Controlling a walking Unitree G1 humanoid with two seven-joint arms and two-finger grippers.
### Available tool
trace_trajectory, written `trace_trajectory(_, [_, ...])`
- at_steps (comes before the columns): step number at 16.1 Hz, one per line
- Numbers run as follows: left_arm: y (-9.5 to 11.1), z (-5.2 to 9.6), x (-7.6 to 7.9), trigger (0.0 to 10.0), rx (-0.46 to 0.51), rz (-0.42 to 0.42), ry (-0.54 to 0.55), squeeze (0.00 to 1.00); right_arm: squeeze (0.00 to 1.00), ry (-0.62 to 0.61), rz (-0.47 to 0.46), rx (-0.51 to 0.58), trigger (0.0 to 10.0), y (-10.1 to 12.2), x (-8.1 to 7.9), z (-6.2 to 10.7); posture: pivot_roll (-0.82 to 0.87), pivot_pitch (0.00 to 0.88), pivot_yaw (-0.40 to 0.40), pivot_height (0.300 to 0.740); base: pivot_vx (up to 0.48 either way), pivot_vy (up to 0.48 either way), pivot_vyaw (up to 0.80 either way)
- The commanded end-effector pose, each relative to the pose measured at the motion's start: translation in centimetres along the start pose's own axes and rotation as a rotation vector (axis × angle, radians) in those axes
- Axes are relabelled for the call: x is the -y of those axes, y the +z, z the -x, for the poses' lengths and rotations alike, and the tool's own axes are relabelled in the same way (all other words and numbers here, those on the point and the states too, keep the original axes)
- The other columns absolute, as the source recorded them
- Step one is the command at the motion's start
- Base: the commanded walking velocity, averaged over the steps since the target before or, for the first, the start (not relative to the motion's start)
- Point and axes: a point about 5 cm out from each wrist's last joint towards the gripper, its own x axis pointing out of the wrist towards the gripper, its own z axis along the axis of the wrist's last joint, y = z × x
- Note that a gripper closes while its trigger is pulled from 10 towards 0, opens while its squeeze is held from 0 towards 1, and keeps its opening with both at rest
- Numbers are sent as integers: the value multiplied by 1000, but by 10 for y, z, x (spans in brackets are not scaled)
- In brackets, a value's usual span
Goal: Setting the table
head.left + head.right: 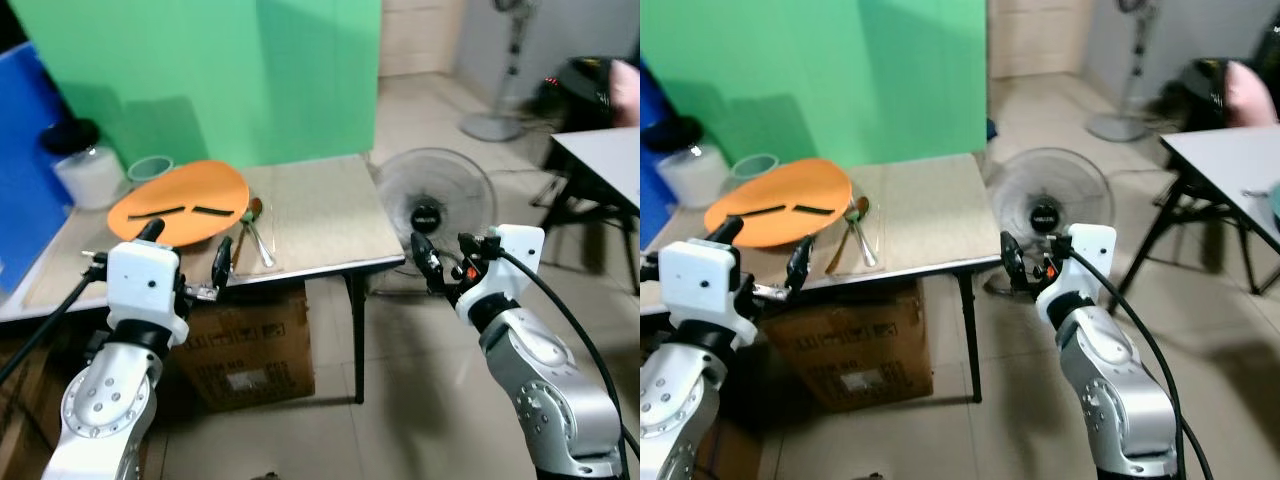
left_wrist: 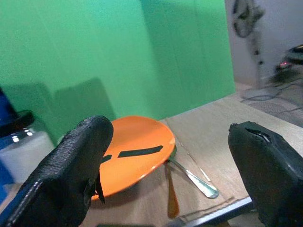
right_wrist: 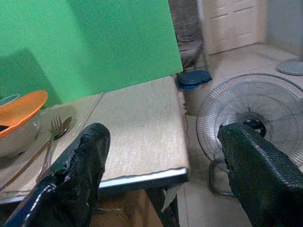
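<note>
The orange plate [image 1: 180, 202] is sitting on a bowl, and the left end effector [image 1: 186, 250] is hiding part of its near edge. Two black strips are lying across the plate; what they are is hard to tell. A fork [image 3: 53, 137] and a spoon [image 1: 250, 225] are lying just beside the plate. A cardboard box [image 1: 250, 350] under the tabletop is carrying a label too blurry to read. Both end effectors are spread wide and holding nothing. The right end effector [image 1: 440, 258] is hanging in front of a floor fan [image 1: 435, 200].
</note>
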Motion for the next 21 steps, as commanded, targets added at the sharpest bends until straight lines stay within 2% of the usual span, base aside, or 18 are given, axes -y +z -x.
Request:
trace_trajectory(1, [-1,1,-6,10000,-14,-7,18,0,0,19,-13,3,10000,2,-7,-1,6,0,57,740,0,446,-800])
trace_trajectory(4, [-2,5,-7,10000,-24,19,53,0,0,22,-17,-1,10000,2,-9,-1,6,0,53,740,0,476,-800])
trace_trajectory(13, [0,11,-8,10000,-26,21,88,0,0,79,-13,-9,10000,3,-19,-6,31,0,31,740,0,478,0])
trace_trajectory(15, [3,13,-9,10000,-19,59,123,0,0,77,-15,-11,10000,3,-18,-6,33,0,29,740,0,0,0])
trace_trajectory(18, [5,11,-10,10000,-8,56,134,0,0,77,-12,-14,10000,4,-18,-8,36,0,28,740,0,0,0])
trace_trajectory(21, [4,10,-11,10000,-11,59,130,0,0,79,-13,-12,10000,4,-19,-9,36,0,29,740,317,0,0])
